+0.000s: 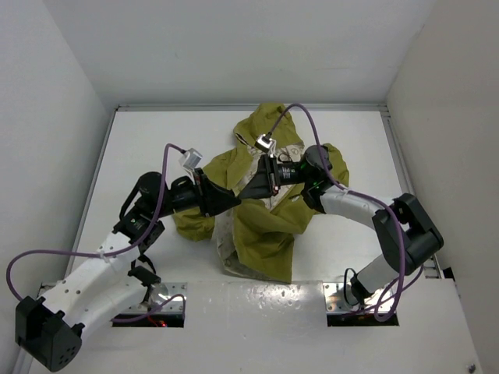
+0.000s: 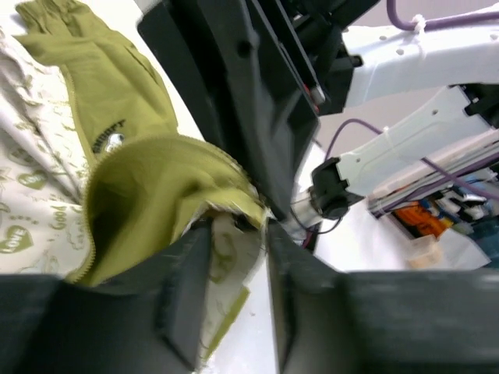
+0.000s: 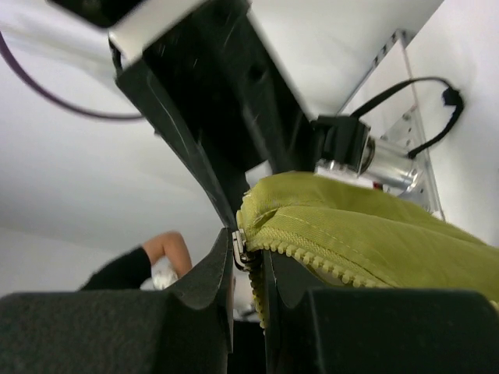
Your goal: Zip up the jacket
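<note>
The olive-green jacket (image 1: 269,234) lies crumpled mid-table, with its front edge lifted between my two grippers. My left gripper (image 1: 232,202) comes in from the left. In the left wrist view the left gripper (image 2: 238,234) has its jaws partly open around the jacket's edge (image 2: 156,179), with cream lining (image 2: 226,249) between the fingers. A small white mark (image 2: 114,141) shows on the jacket front. My right gripper (image 1: 252,189) meets it from the right. In the right wrist view the right gripper (image 3: 248,253) is shut on the metal zipper slider (image 3: 241,251) at the end of the zipper teeth (image 3: 312,261).
White walls enclose the table (image 1: 156,140) on three sides. Purple cables (image 1: 312,125) arc above both wrists. The right arm's black body (image 2: 242,86) fills the left wrist view just beyond the fabric. A person's arm (image 3: 168,248) shows in the background.
</note>
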{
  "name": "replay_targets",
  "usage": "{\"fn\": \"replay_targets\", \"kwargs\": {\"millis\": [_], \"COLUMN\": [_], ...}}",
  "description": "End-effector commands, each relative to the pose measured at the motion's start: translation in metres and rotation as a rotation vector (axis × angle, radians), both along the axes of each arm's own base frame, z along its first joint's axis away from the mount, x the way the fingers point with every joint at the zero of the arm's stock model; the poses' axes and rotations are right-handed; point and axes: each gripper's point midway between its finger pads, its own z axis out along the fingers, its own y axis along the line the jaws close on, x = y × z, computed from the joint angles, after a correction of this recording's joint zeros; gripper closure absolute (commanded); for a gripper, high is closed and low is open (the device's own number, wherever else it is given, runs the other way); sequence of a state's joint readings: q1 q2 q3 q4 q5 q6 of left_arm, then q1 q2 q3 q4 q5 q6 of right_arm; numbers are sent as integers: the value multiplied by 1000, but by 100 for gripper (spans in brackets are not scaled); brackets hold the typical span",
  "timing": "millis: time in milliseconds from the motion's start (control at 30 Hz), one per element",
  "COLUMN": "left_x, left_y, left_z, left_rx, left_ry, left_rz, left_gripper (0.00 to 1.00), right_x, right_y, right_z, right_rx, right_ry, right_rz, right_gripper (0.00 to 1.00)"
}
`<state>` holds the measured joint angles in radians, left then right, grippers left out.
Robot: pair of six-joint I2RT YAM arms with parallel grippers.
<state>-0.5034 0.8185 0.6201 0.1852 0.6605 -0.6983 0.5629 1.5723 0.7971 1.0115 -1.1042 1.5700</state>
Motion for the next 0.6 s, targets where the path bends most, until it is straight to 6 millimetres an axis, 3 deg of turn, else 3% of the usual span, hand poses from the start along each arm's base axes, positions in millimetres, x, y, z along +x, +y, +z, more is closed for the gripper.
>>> {"fn": "replay_targets", "kwargs": {"millis": [0, 133, 233, 400, 567], "left_x": [3, -5, -2, 3, -5], "left_y": [7, 7, 4, 6, 4], "left_z": [30, 41, 35, 40, 50], "left_rx": [-46, -89, -95, -117, -135], "left_ry": [-65, -58, 6, 31, 21], "left_rz": [33, 0, -1, 15, -32], "left_gripper": [57, 54, 52, 52, 56], "right_x": [-25, -31, -32, -34, -37], "right_y": [-2, -5, -5, -6, -7], "right_z": [13, 7, 6, 3, -1], "right_rx": [72, 72, 70, 67, 59], "right_ry": [-162, -195, -204, -213, -217], "right_rz": [72, 97, 100, 103, 110], "right_gripper": [100, 100, 100, 100, 100]}}
